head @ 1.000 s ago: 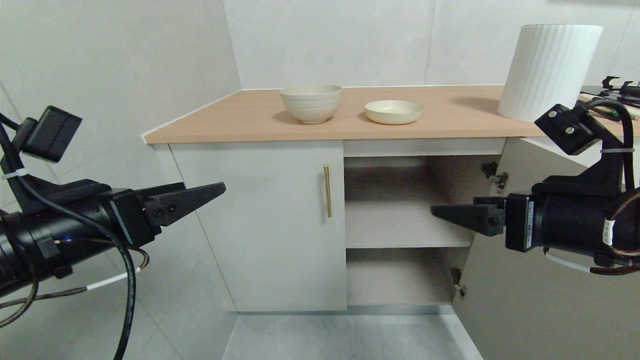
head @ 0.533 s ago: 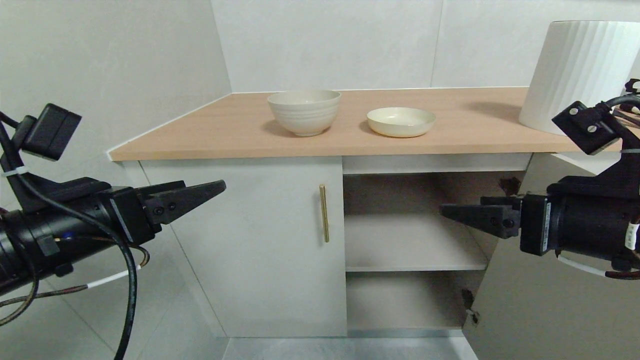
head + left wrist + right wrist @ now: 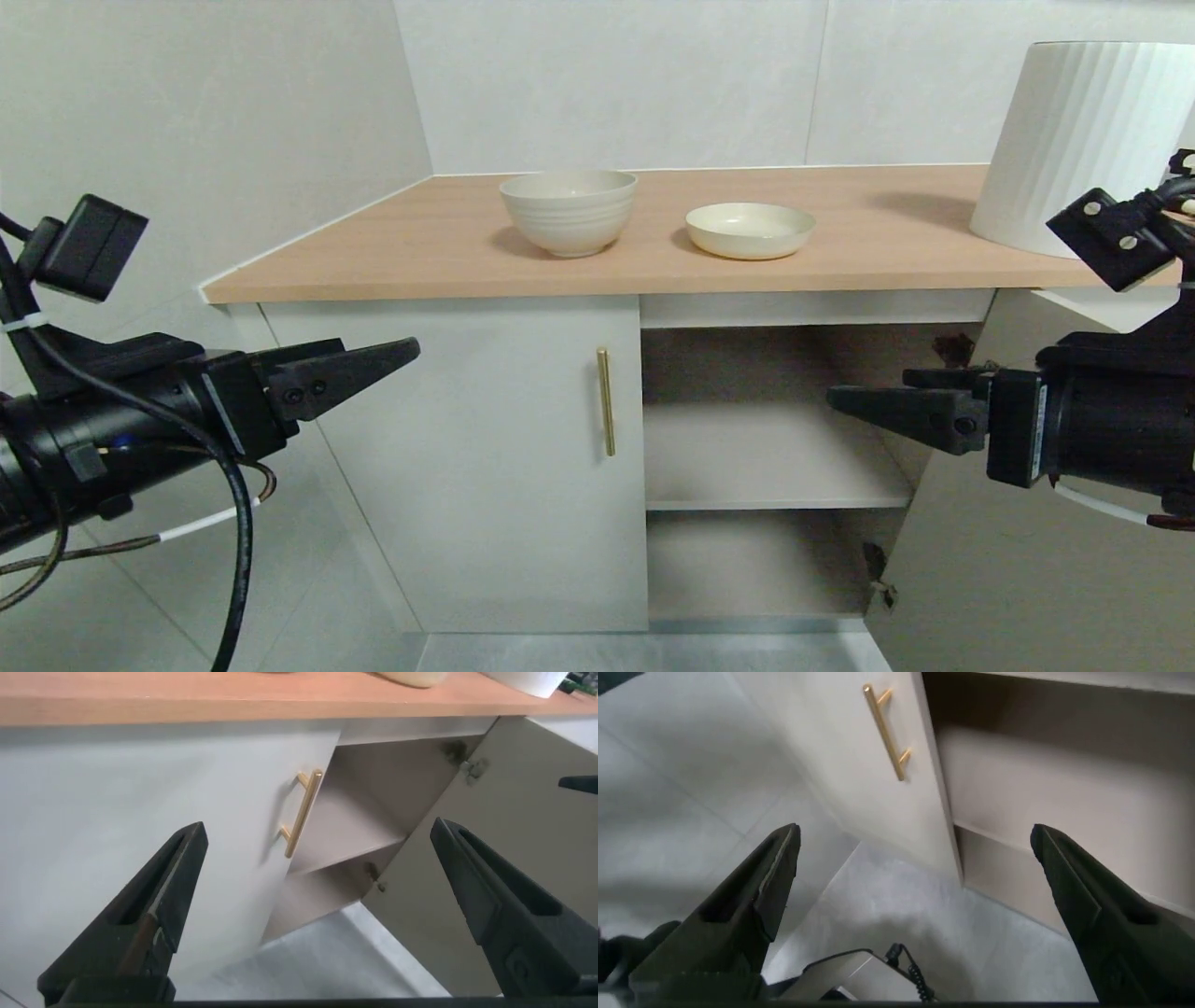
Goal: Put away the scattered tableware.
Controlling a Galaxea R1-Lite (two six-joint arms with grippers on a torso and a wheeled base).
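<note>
- The ribbed cream ceramic bowl (image 3: 569,210) and the shallow pale-yellow dish (image 3: 750,229) stand side by side, a little apart, on the light wooden countertop (image 3: 401,257); neither has moved on it during the last second
- What changed is the head view itself: the whole picture shifted, so the counter and the white cabinet now look nearer and wider. I read this as the camera moving, not the things. In the last half second the picture is almost steady
- The cabinet's right door (image 3: 990,569) is swung open and shows the inner shelf (image 3: 766,462); the left door with the slim brass handle (image 3: 605,401) is closed
- The left gripper (image 3: 392,357) hangs at the same place, in front of the closed door and below the counter edge, with its fingers spread wide and nothing between them
- The right gripper (image 3: 873,399) has drawn back a little toward the open door; it is also spread wide and carries nothing
- My judgement: the approach looks finished, but no piece of tableware is picked yet, so the whole putting away is still to do
</note>
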